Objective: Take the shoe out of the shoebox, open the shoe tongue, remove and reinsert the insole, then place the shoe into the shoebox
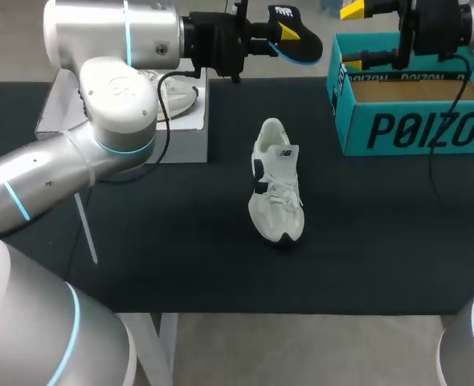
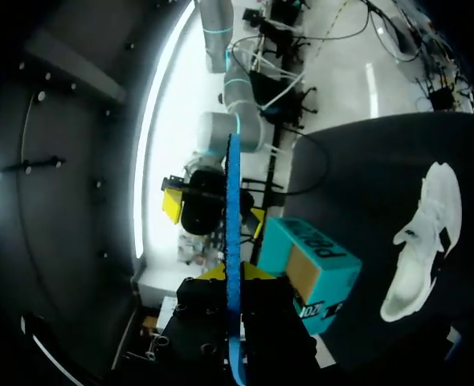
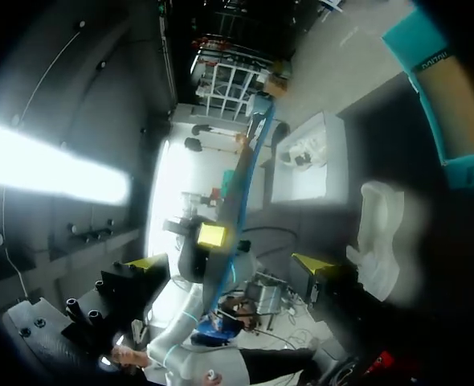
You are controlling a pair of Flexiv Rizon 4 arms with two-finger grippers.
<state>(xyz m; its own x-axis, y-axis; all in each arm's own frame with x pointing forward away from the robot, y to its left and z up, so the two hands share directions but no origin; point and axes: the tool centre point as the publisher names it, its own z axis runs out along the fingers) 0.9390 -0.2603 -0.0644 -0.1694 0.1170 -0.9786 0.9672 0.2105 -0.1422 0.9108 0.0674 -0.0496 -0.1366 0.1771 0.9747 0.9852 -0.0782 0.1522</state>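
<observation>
Broadly, the black table [image 1: 221, 265] fills the head view, and my left arm [image 1: 100, 137] comes in from the left and runs along its far edge. A teal shoebox [image 1: 414, 129] stands open at the far right of the table, with bare cardboard showing inside. At the far left sits a white box [image 1: 124, 133] with a second pale shoe [image 1: 177, 92] lying on it, partly hidden behind the left arm.

The white shoe [image 1: 277, 181] lies on its sole near the middle of the table. It is well apart from both boxes, with its toe toward the near edge and its heel toward the far edge. The left wrist view shows the same shoe [image 2: 426, 241] beside the shoebox [image 2: 317, 273].

The insole [image 1: 305, 50] is out of the shoe and up in the air past the far edge, between the two boxes. It is dark on one face, with a blue rim. The left gripper [image 1: 285, 34] is clamped on it. From that wrist the insole [image 2: 234, 241] appears edge-on as a thin blue line, pinched between the yellow tips of the left gripper [image 2: 235, 277].

The right gripper [image 1: 352, 34] hangs over the shoebox's far left corner with its fingers spread wide and nothing in them. It faces the insole's free end, which is close by but not touching. From the right wrist the insole [image 3: 241, 201] lies ahead of the right gripper [image 3: 229, 264], in line with the gap between its fingers.
</observation>
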